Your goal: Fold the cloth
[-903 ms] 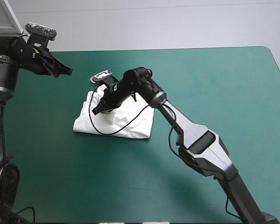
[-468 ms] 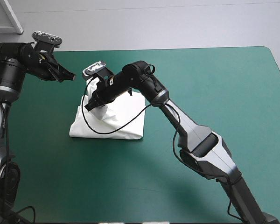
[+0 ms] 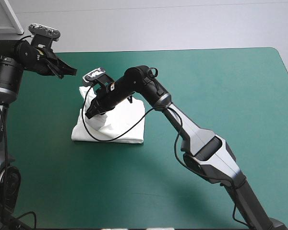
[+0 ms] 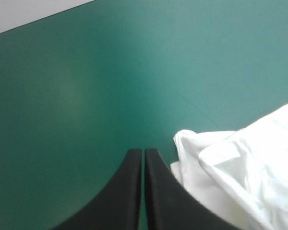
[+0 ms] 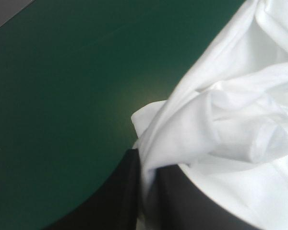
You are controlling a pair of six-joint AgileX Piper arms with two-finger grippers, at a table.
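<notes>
The high view looks down over the table (image 3: 206, 96); both wrist views closely face the T-shirt (image 4: 240, 177).

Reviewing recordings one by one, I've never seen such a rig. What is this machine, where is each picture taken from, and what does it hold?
A robot with two arms stands at a table with a teal-green cover. One picture looks down from above and behind it; the other two come from wrist cameras, looking along each arm's black fingers. On the table lies a white T-shirt, loosely folded. The right hand is shut on the T-shirt's left side, cloth pinched between its fingers. The left hand is shut, holds nothing and hangs over the table's far left part, apart from the T-shirt.
</notes>
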